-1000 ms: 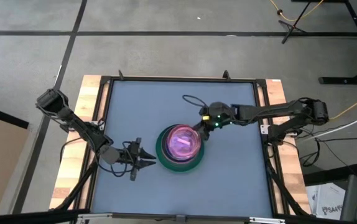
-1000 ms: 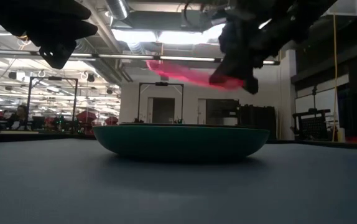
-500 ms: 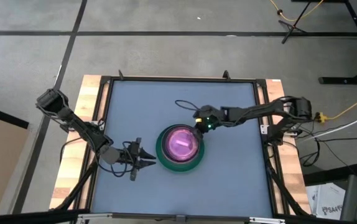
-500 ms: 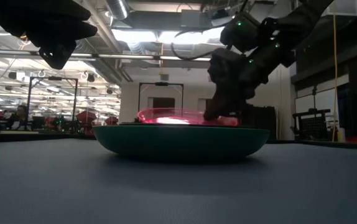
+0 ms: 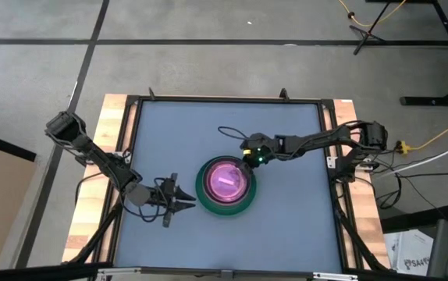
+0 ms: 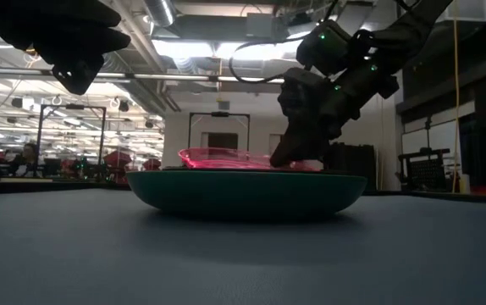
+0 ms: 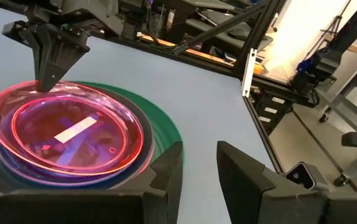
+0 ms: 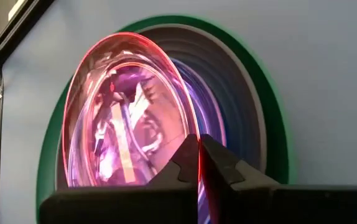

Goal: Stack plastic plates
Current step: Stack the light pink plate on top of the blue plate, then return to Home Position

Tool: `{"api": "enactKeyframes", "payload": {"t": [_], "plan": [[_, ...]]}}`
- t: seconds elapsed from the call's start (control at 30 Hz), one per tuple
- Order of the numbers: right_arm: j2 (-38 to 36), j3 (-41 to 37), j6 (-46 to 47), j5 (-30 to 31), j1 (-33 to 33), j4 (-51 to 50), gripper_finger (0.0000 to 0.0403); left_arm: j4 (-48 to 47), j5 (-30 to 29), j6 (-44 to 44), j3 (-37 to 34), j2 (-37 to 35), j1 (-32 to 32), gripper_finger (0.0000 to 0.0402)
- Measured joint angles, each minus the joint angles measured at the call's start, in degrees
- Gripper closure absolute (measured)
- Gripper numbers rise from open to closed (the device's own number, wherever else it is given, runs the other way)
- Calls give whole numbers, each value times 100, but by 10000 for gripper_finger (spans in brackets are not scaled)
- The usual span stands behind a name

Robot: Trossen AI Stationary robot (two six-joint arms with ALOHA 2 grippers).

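Observation:
A stack of plates sits mid-table. The large dark green plate (image 5: pixel 207 204) (image 6: pixel 247 193) is at the bottom, with grey (image 8: pixel 234 81) and blue (image 8: pixel 198 93) plates nested in it. A translucent magenta plate (image 5: pixel 225 179) (image 6: pixel 226 158) (image 7: pixel 66 134) lies on top. My right gripper (image 5: pixel 248 161) (image 6: pixel 298 157) (image 8: pixel 198 163) stands at the stack's far-right side, shut on the top plate. My left gripper (image 5: pixel 182 200) (image 7: pixel 199 171) hovers open just left of the stack, above the table. My right gripper pinches the rim of the top magenta plate (image 8: pixel 194 127) between its two fingers (image 8: pixel 181 163), on the plate's far-right side. The fingers slant down from the table's far right. The plate lies nearly level in the stack.
A black cable (image 5: pixel 232 131) loops over the table behind the right gripper. The blue-grey table top (image 5: pixel 286 226) is bordered by a dark frame and wooden side strips (image 5: pixel 99 195). Open table lies on all sides of the stack.
My right gripper has come down and moved slightly toward the table's left with the magenta plate. A second ago the plate hung tilted above the stack; now it rests nearly level on it. The gripper has stayed shut on the rim.

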Motion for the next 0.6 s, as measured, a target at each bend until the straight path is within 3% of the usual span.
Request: {"api": "enactKeyframes", "payload": {"t": [0.33, 0.5, 0.6], "plan": [[-63, -1, -104, -80, -72, 14, 306, 0, 279, 167, 0, 0, 30, 310], [-747, 1, -598, -31, -129, -155, 291, 11, 306, 690, 2, -237, 184, 310], [-1293, 2, -1110, -6, -153, -509, 290, -21, 785, 1373, 4, -528, 525, 310]]}}
